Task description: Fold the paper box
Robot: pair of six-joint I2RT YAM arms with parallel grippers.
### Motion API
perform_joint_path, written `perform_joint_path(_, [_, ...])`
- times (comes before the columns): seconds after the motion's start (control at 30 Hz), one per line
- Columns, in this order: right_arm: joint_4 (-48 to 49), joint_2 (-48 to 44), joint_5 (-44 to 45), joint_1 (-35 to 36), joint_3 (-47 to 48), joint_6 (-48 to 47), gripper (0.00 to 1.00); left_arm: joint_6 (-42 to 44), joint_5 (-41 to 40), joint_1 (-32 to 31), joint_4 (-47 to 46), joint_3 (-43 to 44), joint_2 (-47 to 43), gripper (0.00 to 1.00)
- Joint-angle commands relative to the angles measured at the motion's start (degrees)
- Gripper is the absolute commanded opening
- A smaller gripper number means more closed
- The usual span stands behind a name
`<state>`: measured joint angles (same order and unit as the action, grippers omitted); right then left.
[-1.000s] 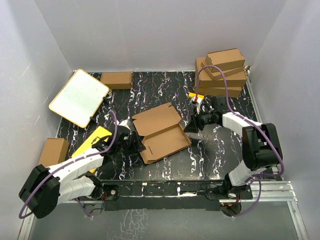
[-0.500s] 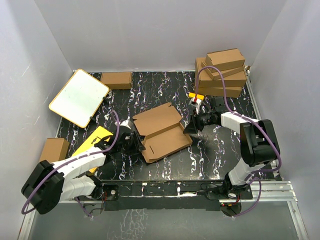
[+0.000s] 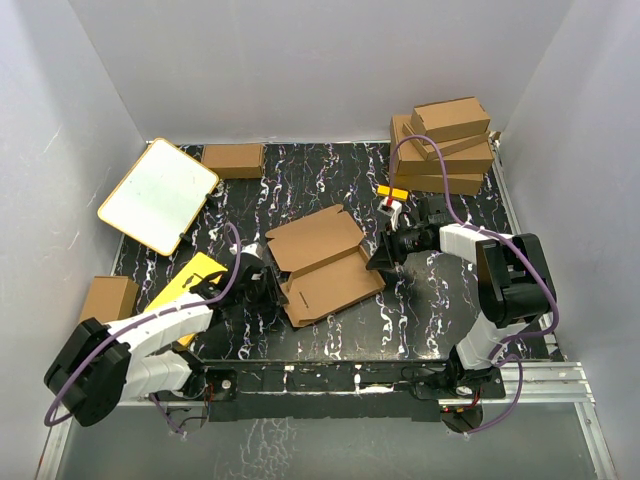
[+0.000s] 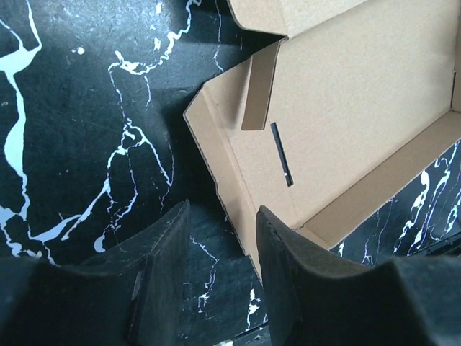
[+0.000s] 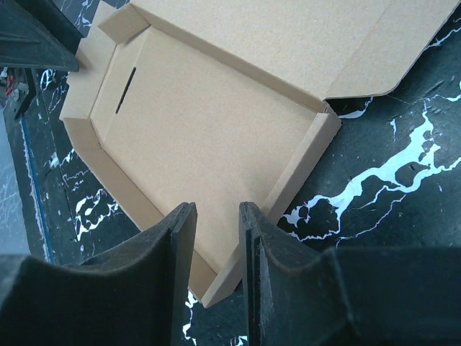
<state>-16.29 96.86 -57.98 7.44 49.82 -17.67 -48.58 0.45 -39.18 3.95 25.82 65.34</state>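
Top external shows the paper box [image 3: 325, 265] open mid-frame. Left jaws stand parted at one end wall. Right jaws straddle the opposite wall, grip unclear, probably bracing it.

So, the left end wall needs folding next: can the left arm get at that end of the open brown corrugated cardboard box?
Probably yes: the left gripper hangs at the brown cardboard box's left end, jaws open over its wall edge, nothing between.

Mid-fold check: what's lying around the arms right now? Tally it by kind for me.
Open paper box: 1
Single closed brown boxes: 2
Stack of brown boxes: 1, layers uncountable
White board: 1
Yellow card: 1
Small orange-and-white object: 1
Total: 7
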Motion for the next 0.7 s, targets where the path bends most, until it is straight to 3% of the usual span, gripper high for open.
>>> perform_joint_path(0.0, [0.47,-0.35,0.76,-0.18,1.49,0.02,0.35,-0.07,-0.38,-0.02,3.21,1.95,-2.54,0.4])
perform_joint_path(0.47, [0.39,-0.13,1.02,-0.15,1.35,0.02,0.34,-5.22,1.63,-0.02,-4.76,-1.03,2.27,0.37])
perform_joint_path(0.67, [0.05,0.2,0.47,-0.17,1.3,-0.12,0.31,-4.8,0.5,-0.02,-4.96,-0.91,2.18,0.22])
